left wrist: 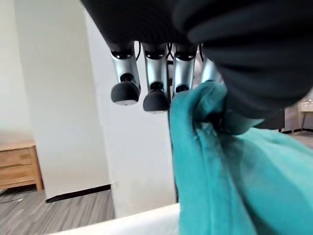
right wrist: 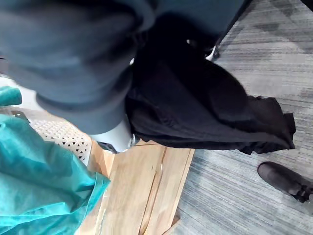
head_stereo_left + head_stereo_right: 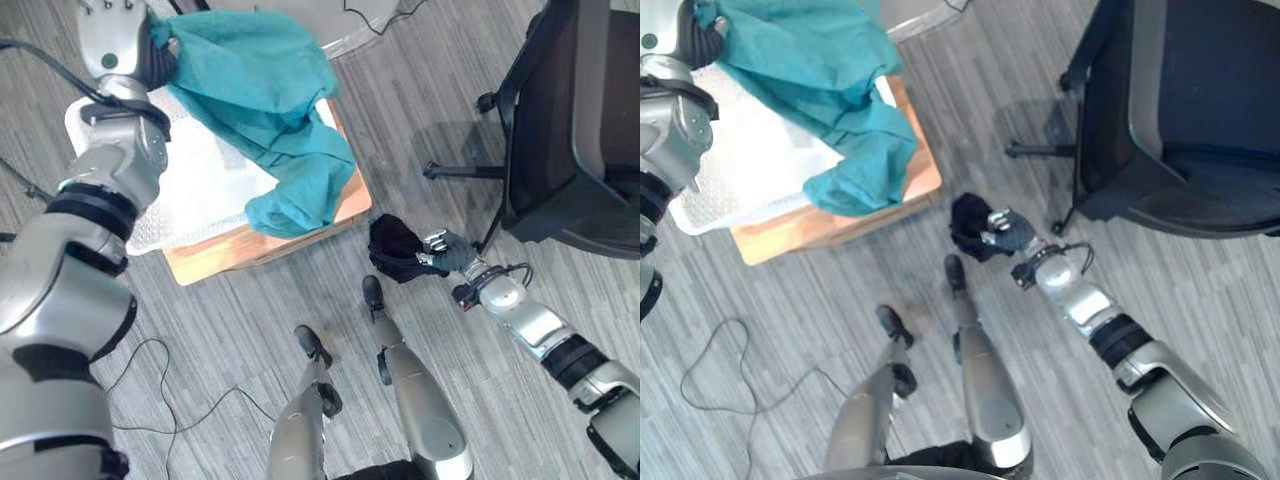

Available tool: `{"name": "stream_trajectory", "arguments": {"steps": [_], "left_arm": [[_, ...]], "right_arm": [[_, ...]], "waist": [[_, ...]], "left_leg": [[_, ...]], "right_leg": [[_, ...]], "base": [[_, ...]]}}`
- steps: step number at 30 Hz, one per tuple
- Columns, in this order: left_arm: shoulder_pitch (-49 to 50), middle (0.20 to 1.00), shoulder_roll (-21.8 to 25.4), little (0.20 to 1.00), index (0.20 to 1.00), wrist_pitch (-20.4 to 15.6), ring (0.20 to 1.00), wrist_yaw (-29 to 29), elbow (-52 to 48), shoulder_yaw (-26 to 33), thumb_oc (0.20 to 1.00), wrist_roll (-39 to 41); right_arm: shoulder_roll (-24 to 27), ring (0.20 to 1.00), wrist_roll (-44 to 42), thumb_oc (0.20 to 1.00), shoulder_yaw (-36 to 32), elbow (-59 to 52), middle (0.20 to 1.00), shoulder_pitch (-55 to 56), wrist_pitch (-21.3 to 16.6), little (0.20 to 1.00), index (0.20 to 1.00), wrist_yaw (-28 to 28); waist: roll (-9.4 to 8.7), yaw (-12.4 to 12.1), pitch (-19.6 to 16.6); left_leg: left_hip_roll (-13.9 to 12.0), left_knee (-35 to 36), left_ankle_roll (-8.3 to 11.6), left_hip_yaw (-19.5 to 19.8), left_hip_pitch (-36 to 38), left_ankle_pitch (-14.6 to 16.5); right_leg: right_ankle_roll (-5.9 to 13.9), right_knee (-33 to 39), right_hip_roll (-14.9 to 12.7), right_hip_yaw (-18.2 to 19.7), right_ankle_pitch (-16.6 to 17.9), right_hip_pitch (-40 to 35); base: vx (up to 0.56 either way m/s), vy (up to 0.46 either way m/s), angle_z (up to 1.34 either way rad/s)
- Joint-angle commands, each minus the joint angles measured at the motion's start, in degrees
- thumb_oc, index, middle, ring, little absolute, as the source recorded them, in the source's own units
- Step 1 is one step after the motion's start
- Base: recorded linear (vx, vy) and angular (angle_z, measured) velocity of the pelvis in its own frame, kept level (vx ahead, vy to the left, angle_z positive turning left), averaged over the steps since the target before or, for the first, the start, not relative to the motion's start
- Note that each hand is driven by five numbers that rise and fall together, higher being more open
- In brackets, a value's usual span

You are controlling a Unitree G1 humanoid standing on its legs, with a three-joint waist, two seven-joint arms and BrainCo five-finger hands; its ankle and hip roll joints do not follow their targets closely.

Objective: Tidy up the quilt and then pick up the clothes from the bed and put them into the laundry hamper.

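A soft, creased teal cloth lies bunched over a white perforated plastic basket on a low pale wooden cabinet. The cloth runs from the 11 o'clock corner of the head views down to a rounded fold that hangs over the basket's edge at about 12 o'clock from the robot's feet. The left hand is at the cloth's upper end at 11 o'clock; in its wrist view some silver fingers point straight with dark round tips bare, while the teal cloth is gathered up against the palm beside them. Whether the thumb pins that cloth I cannot tell.

The right hand is out over the floor at 3 o'clock from the cabinet's near corner, its fingers curled round a limp black garment that droops in thick folds below the palm, clear of the cabinet and above the floor.

The grey wood-grain plank floor is open between the cabinet and the robot. A black office chair on a wheeled star base stands at 2 o'clock, just beyond the right hand. A pale rounded object's rim shows at 12 o'clock, too cropped to name.
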State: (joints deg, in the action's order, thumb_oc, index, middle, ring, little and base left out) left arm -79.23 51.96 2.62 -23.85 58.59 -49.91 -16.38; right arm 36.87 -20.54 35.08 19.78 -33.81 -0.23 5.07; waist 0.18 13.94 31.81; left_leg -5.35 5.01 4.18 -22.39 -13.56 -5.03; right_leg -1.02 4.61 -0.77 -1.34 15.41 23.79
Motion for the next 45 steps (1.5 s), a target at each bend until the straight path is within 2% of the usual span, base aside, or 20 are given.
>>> {"name": "stream_trajectory", "arguments": {"steps": [1,2,3,4,6,7,10,16,18,21,23,29,30,31,36,41,42,43,45], "left_arm": [[0.79,0.200,4.31,0.200,0.200,-2.63,0.200,6.32,1.11,3.33,0.200,1.29],[1.84,0.517,4.03,0.517,0.517,-3.02,0.517,7.59,0.84,4.06,0.517,1.97],[4.55,1.000,3.33,1.000,1.000,-3.40,1.000,9.45,-0.02,6.03,1.000,2.54],[8.80,1.000,2.44,1.000,1.000,-4.63,1.000,10.40,-1.62,8.70,1.000,2.56],[9.83,1.000,2.30,1.000,1.000,-4.86,1.000,10.56,-2.10,9.29,1.000,3.09],[15.40,1.000,1.12,1.000,1.000,-7.84,1.000,11.36,-4.90,13.59,1.000,8.75],[20.40,1.000,-0.18,1.000,1.000,-11.09,1.000,12.54,-8.01,18.58,1.000,13.40],[24.25,1.000,-0.52,1.000,1.000,-16.30,1.000,9.99,-12.56,24.07,1.000,17.59],[24.77,1.000,-0.56,1.000,1.000,-18.86,1.000,8.77,-15.58,26.60,1.000,22.33],[25.93,1.000,-0.97,1.000,1.000,-21.21,1.000,9.00,-19.16,29.95,1.000,27.74],[29.65,1.000,-2.55,1.000,1.000,-22.33,1.000,11.01,-23.60,34.34,1.000,34.29],[43.63,1.000,-7.87,1.000,1.000,-21.53,1.000,15.14,-34.02,42.73,1.000,42.52],[49.71,1.000,-10.89,1.000,1.000,-20.57,1.000,16.36,-37.95,44.99,1.000,43.31],[58.79,1.000,-15.80,1.000,1.000,-19.13,1.000,16.75,-43.72,47.11,1.000,43.40],[73.23,1.000,-27.86,1.000,1.000,-15.20,1.000,16.23,-46.37,45.94,1.000,43.80],[78.89,1.000,-31.74,1.000,1.000,-14.90,1.000,15.82,-42.64,45.65,1.000,44.70],[80.52,1.000,-33.96,1.000,1.000,-20.52,1.000,18.62,-40.15,45.17,1.000,48.11],[80.89,1.000,-34.69,1.000,1.000,-20.35,1.000,17.78,-40.73,43.98,1.000,49.03],[80.95,1.000,-35.10,1.000,1.000,-19.65,1.000,17.66,-40.92,43.58,1.000,49.26]], "right_arm": [[-0.43,0.200,-1.94,0.200,-4.10,-2.85,0.200,0.49,-2.28,0.200,0.200,0.21],[-0.60,0.200,-1.71,0.200,-4.25,-3.04,0.200,0.73,-2.20,0.200,0.200,0.21],[-1.16,0.200,-1.12,0.200,-4.64,-3.45,0.200,1.28,-1.96,0.200,0.200,0.33],[-1.91,0.200,-0.53,0.200,-5.03,-3.88,0.200,1.84,-1.79,0.200,0.200,0.70],[-2.00,0.200,-0.48,0.200,-5.02,-3.90,0.200,1.86,-1.81,0.200,0.200,0.77],[-2.48,0.200,-0.23,0.200,-5.33,-3.90,0.200,2.17,-2.13,0.200,0.200,0.68],[-2.74,0.200,0.64,0.200,-6.10,-4.11,0.200,3.04,-2.50,0.200,0.200,0.24],[-3.02,0.200,1.59,0.200,-7.14,-3.81,0.200,4.42,-3.70,0.200,0.200,-0.22],[-3.24,0.200,1.84,0.200,-8.03,-3.82,0.200,5.77,-4.44,0.200,0.200,-0.30],[-4.20,0.200,2.82,0.200,-8.93,-2.76,0.200,7.39,-5.21,0.200,0.200,-0.16],[-5.24,0.200,4.57,0.200,-10.02,-2.06,0.200,10.01,-6.07,0.200,0.200,-0.43],[-7.33,0.200,4.09,0.200,-12.76,-2.26,0.200,15.79,-7.47,0.200,0.200,-2.45],[-8.47,0.200,5.01,0.200,-13.76,-2.70,0.200,17.96,-7.95,0.200,0.200,-2.97],[-9.88,0.200,6.68,0.200,-14.96,-3.63,0.200,20.65,-8.38,0.200,0.200,-3.23],[-13.01,0.200,3.94,0.200,-16.58,-3.51,0.200,21.26,-9.10,0.200,0.200,-5.13],[-14.42,0.200,1.14,0.200,-17.21,-1.54,0.200,19.99,-9.32,0.200,0.200,-6.06],[-16.22,0.200,1.16,0.200,-21.36,-1.65,0.200,22.53,-11.54,0.200,0.200,-12.35],[-15.54,0.200,1.51,0.200,-21.44,-2.23,0.200,22.69,-10.90,0.200,0.200,-13.47],[-15.23,0.200,1.82,0.200,-21.47,-2.51,0.200,22.65,-10.54,0.200,0.200,-13.57]], "waist": [[-2.26,-0.11,-2.01],[-2.31,-0.14,-2.01],[-2.43,-0.29,-2.01],[-2.65,-0.60,-2.01],[-2.68,-0.63,-2.01],[-3.12,-1.08,-2.01],[-3.04,-1.36,-2.01],[-2.90,-1.87,-2.01],[-2.97,-2.16,-2.01],[-2.70,-2.78,-3.37],[-2.53,-3.29,-6.21],[-2.19,-4.21,-12.36],[-2.18,-4.67,-14.50],[-2.12,-5.62,-17.58],[-2.53,-8.36,-22.68],[-2.62,-9.86,-24.07],[-2.14,-12.97,-19.73],[-3.30,-13.07,-19.23],[-4.05,-13.67,-18.39]], "left_leg": [[-3.97,-0.01,4.57,-1.04,0.64,-1.55],[-3.95,-0.01,4.56,-0.98,0.53,-1.56],[-3.96,-0.01,4.59,-0.91,0.34,-1.67],[-3.87,-0.01,4.56,-0.77,0.33,-1.68],[-3.85,-0.01,4.55,-0.74,0.38,-1.67],[-3.72,-0.01,4.46,-0.87,1.12,-1.71],[-3.58,-0.01,4.33,-0.85,2.60,-1.62],[-3.70,-0.01,3.80,-0.95,6.19,-0.68],[-3.75,-0.01,3.42,-0.95,8.21,-0.03],[-3.70,-0.01,2.91,-0.53,10.27,0.91],[-3.31,-0.01,2.28,0.15,12.54,1.88],[-2.28,-0.01,1.36,1.58,16.78,3.45],[-2.09,-0.01,1.12,1.88,18.09,3.87],[-1.65,-0.01,0.56,2.62,19.75,4.43],[-0.44,-0.01,-0.48,4.40,22.19,5.36],[0.34,-0.01,-0.88,5.50,23.25,5.80],[5.56,-6.79,-4.78,6.30,19.55,10.02],[5.59,-16.31,-3.58,5.40,16.75,10.78],[4.15,-24.84,-1.48,6.57,11.09,7.79]], "right_leg": [[7.66,0.39,-1.72,-2.99,-7.80,-2.19],[7.62,0.39,-1.66,-2.99,-7.81,-2.12],[7.51,0.39,-1.55,-3.07,-7.83,-2.01],[7.43,0.39,-1.38,-3.13,-7.83,-2.00],[7.42,0.39,-1.35,-3.13,-7.82,-2.02],[7.31,0.39,-0.99,-2.88,-7.69,-2.39],[7.05,0.39,-0.60,-2.12,-7.86,-3.49],[6.90,0.39,-0.32,-0.61,-8.62,-6.89],[6.89,0.39,-0.20,-0.06,-9.03,-8.88],[6.88,0.39,-0.29,0.40,-9.64,-11.09],[6.90,0.39,-0.36,0.96,-10.26,-13.63],[6.55,0.39,-0.23,1.81,-11.29,-18.37],[6.52,0.39,-0.38,1.77,-11.49,-19.75],[6.30,0.39,-0.57,1.59,-11.91,-21.90],[5.95,0.39,-0.71,1.42,-11.99,-25.15],[5.85,0.39,-0.87,1.19,-11.70,-26.66],[4.88,-6.30,-3.07,-8.60,-15.02,-25.88],[3.35,-4.26,-3.61,-8.36,-14.56,-27.70],[2.48,-2.78,-3.63,-7.33,-14.36,-29.21]], "base": [[-0.03,0.001,0.17],[-0.01,-0.008,0.11],[-0.02,-0.022,0.13],[-0.02,-0.025,0.11],[-0.03,-0.014,0.03],[-0.03,-0.004,-0.01],[-0.03,0.023,0.01],[0.00,0.005,0.00],[0.00,0.000,0.00],[0.01,-0.019,0.01],[0.07,-0.031,0.00],[0.10,-0.001,0.02],[0.20,0.018,0.07],[0.19,0.020,0.02],[0.03,0.041,0.09],[-0.04,0.050,0.13],[0.03,-0.019,0.19],[0.06,-0.071,0.23],[0.08,-0.078,0.19]]}}
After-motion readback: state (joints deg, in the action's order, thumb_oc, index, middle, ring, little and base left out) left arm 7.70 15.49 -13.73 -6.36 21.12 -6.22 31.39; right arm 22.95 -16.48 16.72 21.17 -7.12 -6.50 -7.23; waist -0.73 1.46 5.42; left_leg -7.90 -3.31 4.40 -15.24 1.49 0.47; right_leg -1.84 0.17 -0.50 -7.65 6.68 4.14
